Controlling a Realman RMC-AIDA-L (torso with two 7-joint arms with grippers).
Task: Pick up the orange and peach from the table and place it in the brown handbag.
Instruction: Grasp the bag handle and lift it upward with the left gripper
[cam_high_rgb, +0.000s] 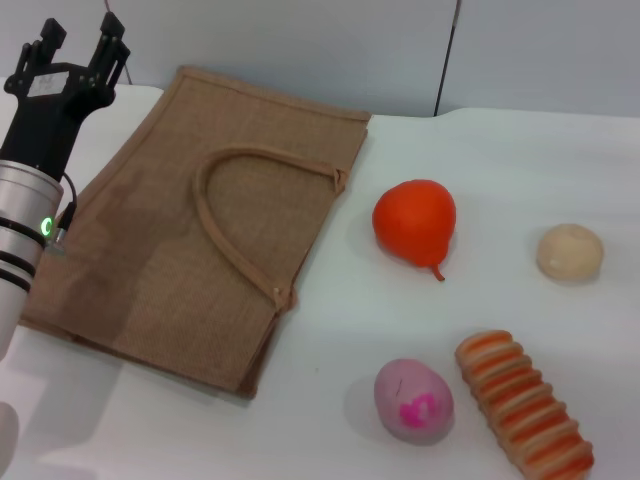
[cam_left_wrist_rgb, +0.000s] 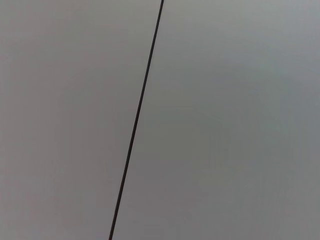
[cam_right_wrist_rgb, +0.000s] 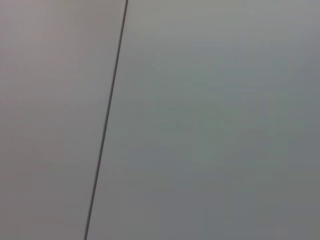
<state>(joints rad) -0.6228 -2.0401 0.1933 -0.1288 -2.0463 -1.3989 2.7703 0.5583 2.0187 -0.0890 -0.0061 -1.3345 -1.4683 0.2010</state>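
Two fruits: glossy orange (cam_high_rgb: 414, 224), pale magenta-blotched peach (cam_high_rgb: 413, 401).

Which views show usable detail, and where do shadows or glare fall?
Head view: even light, soft shadows under the orange and peach, slight sheen on the orange, handbag's left part darkened by the arm's shadow. Both wrist views: only a blank grey wall with one dark seam.

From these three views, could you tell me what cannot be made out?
- Right gripper: in no view.
- Striped loaf: its near end is cut off by the head view's bottom edge.
- Brown handbag: lies flat, so its inside is hidden.
- Both wrist views: only blank wall, no table.
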